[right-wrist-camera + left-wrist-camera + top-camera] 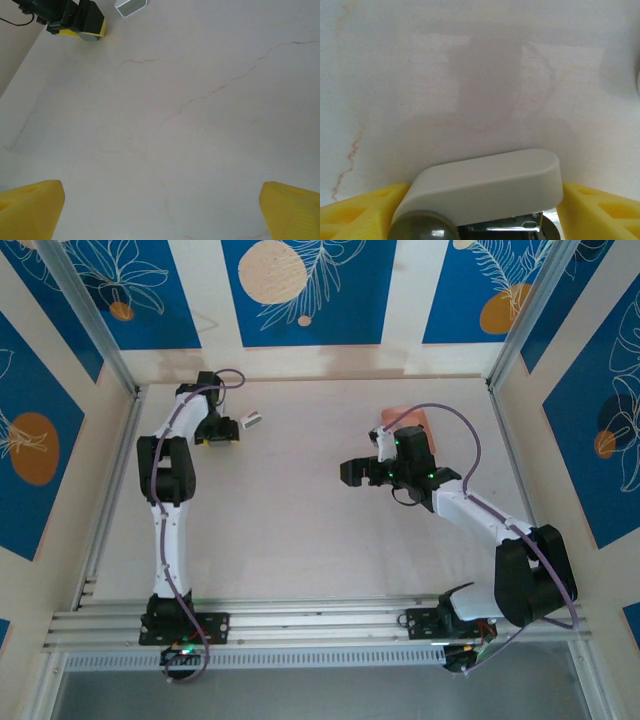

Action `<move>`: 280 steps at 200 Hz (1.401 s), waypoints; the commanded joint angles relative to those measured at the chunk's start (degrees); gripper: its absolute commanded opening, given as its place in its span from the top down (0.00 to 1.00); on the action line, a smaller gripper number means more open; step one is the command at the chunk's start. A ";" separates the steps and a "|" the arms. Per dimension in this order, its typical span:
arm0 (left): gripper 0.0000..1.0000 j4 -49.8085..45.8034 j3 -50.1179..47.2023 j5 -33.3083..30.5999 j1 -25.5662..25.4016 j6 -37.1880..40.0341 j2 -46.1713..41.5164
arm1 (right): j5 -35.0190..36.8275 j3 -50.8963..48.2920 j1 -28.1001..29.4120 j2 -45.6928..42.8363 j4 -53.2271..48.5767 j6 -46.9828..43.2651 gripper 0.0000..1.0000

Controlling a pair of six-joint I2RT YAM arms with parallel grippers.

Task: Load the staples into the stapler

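The stapler, white-grey on top with a metal channel under it, lies crosswise between the yellow fingers of my left gripper. The fingers sit against both of its ends with no gap visible. From above, that gripper is at the far left of the table, pointing down. My right gripper hovers over mid-table, and its jaws stand wide open above bare tabletop. The staples are hidden. The pink tray shows just behind the right wrist.
A small white-grey block lies just right of the left gripper, and it also appears at the top of the right wrist view. Aluminium rails border the table on both sides. Bare tabletop lies between the two arms.
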 commanded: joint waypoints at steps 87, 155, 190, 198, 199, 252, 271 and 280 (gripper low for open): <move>0.42 -1.50 -3.12 2.60 -0.09 2.80 -7.02 | 1.41 0.45 0.45 -2.40 0.43 0.57 0.00; 0.50 17.30 -36.30 14.43 -4.06 6.56 -36.66 | -1.25 -1.65 0.48 -9.26 0.23 -0.30 0.02; 0.52 31.49 -55.56 26.09 -7.52 10.49 -54.32 | -4.57 -3.28 0.76 -13.60 1.22 -1.75 0.03; 0.52 35.66 -59.65 30.38 -7.99 12.32 -58.26 | -6.85 -3.60 0.87 -14.30 1.65 -3.33 0.04; 0.52 36.25 -60.20 30.88 -8.06 12.51 -58.51 | -7.19 -3.56 0.92 -14.39 1.73 -3.70 0.04; 0.57 49.28 -72.47 47.72 -13.46 16.56 -71.82 | -18.75 -3.64 2.65 -18.12 2.50 -24.83 0.14; 0.58 45.87 -73.02 49.56 -17.37 20.15 -73.96 | -19.57 -3.34 3.63 -18.43 2.41 -33.08 0.15; 0.58 43.81 -73.30 51.28 -18.95 22.62 -74.76 | -19.69 -2.89 4.33 -18.30 2.02 -37.66 0.17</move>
